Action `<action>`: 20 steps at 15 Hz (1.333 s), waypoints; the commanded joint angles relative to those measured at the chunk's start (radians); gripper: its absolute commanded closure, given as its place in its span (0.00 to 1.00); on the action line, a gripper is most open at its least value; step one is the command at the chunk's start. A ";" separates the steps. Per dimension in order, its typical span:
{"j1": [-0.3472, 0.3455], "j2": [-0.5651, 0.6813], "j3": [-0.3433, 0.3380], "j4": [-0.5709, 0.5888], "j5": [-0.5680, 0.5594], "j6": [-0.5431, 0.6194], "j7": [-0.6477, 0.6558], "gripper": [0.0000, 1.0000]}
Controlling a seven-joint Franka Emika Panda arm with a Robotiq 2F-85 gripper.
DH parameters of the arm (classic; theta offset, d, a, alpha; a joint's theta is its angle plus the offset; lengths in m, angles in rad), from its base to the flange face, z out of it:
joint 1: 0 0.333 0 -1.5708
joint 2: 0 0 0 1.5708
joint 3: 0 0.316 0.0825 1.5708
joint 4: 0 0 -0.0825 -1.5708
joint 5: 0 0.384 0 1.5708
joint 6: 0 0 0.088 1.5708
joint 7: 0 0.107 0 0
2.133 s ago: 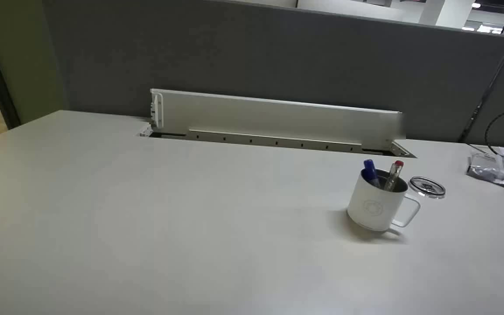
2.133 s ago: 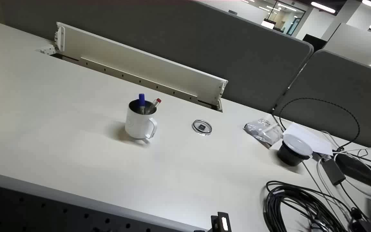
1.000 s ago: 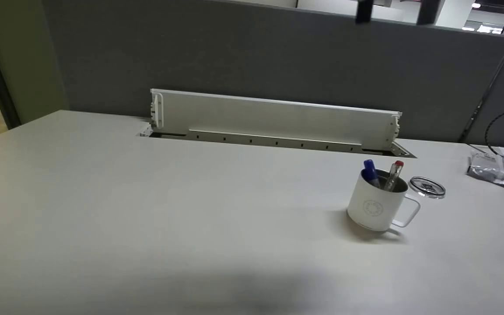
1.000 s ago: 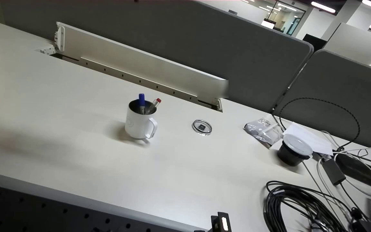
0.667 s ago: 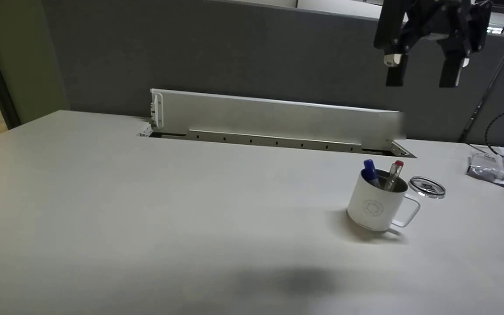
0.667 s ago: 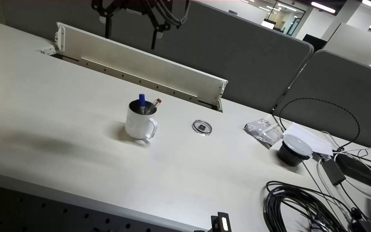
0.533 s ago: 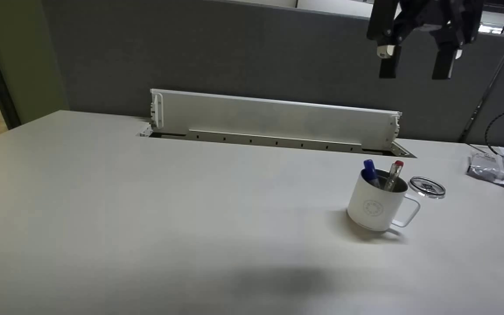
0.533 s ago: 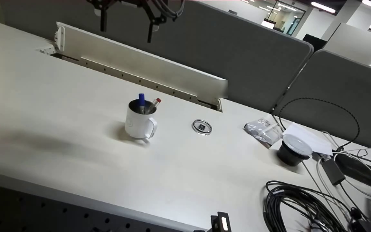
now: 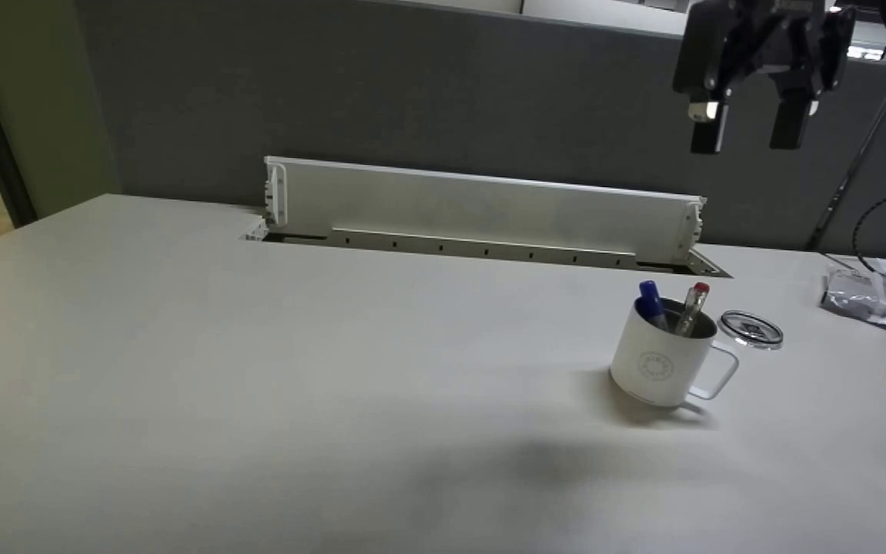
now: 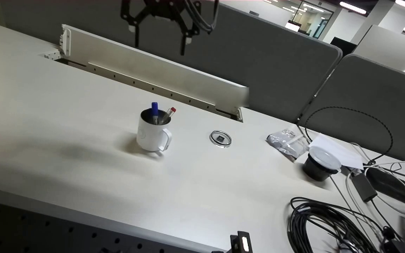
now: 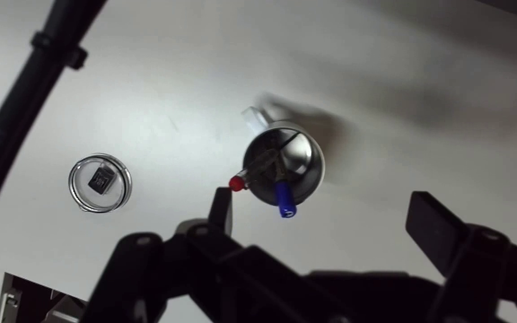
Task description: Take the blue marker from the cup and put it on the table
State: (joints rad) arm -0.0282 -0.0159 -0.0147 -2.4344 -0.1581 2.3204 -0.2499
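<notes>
The white cup [image 9: 647,373] stands upright on the light-grey table [image 9: 297,346], also seen in an exterior view [image 10: 148,137] and the wrist view [image 11: 314,177]. The blue marker [image 9: 651,302] leans inside it, its blue end above the rim; it also shows in an exterior view [image 10: 155,109] and the wrist view [image 11: 285,199]. Its lower part is hidden in the cup in both exterior views. My gripper [image 9: 746,148] is open and empty, fingers pointing down, well above the cup; it also shows in an exterior view [image 10: 159,50] and the wrist view [image 11: 322,194].
A clear red-tipped pen [image 11: 237,183] leans in the same cup beside the marker. A clear round lid [image 10: 220,138] lies near the cup. A raised white flap [image 9: 481,211] and grey partition stand behind. A plastic bag [image 10: 288,142], black tub [image 10: 316,170] and coiled cables [image 10: 325,228] lie further off.
My gripper came into view from above. Over the last half second it has shifted right and slightly down in both exterior views, still open. Cup and marker have not moved.
</notes>
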 commanded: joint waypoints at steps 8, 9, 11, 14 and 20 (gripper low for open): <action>-0.057 0.451 0.007 0.268 -0.047 0.118 -0.350 0.00; -0.044 0.471 0.012 0.277 -0.066 0.127 -0.329 0.00; -0.011 0.489 0.014 0.284 -0.100 0.120 -0.288 0.00; 0.069 0.488 -0.029 0.292 -0.206 0.043 -0.125 0.00; 0.067 0.538 -0.008 0.343 -0.221 -0.036 -0.075 0.00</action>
State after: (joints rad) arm 0.0509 0.4823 -0.0290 -2.1398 -0.3735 2.3132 -0.3498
